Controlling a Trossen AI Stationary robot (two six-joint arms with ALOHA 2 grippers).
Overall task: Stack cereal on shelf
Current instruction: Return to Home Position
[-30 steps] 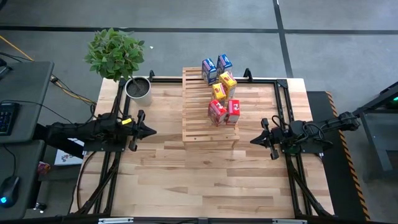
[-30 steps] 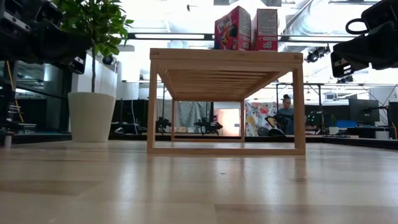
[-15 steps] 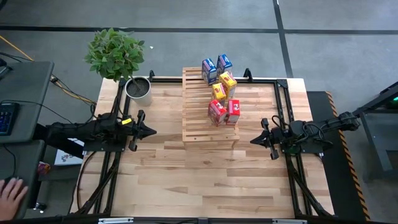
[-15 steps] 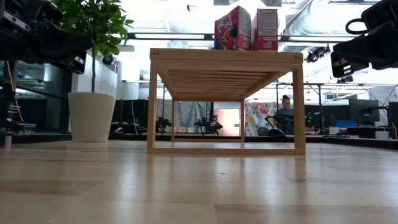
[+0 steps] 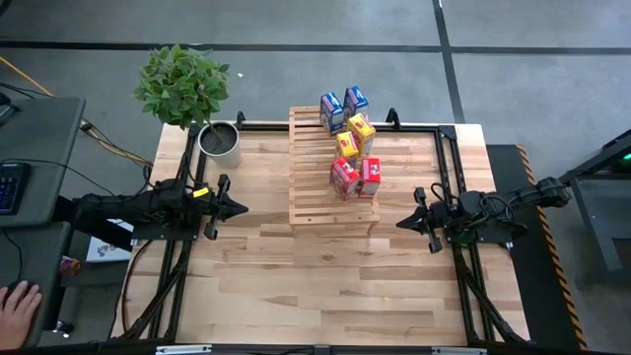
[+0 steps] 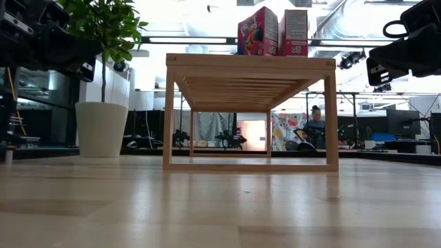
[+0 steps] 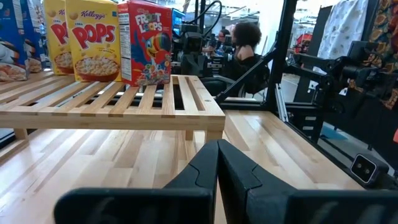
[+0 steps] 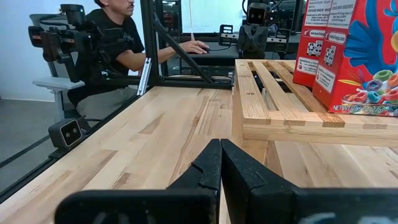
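Note:
Six cereal boxes stand upright on the pale slatted shelf [image 5: 332, 173]: two blue [image 5: 342, 107] at the far end, two yellow-orange [image 5: 354, 137] in the middle, two red [image 5: 356, 177] nearest the front. The red pair shows in the low view [image 6: 273, 32] and the right wrist view [image 8: 354, 53]. My left gripper [image 5: 244, 208] is shut and empty, left of the shelf. My right gripper [image 5: 399, 223] is shut and empty, right of the shelf's near corner.
A potted plant [image 5: 187, 94] stands at the table's far left corner, its white pot [image 6: 101, 129] in the low view. A person's hand [image 5: 15, 301] shows off the table at the left. People sit beyond the table in both wrist views. Bare plank tabletop [image 5: 315, 286] lies near the front.
Both arms have kept still and the boxes have not moved. A person's hand has come into view off the table at the lower left.

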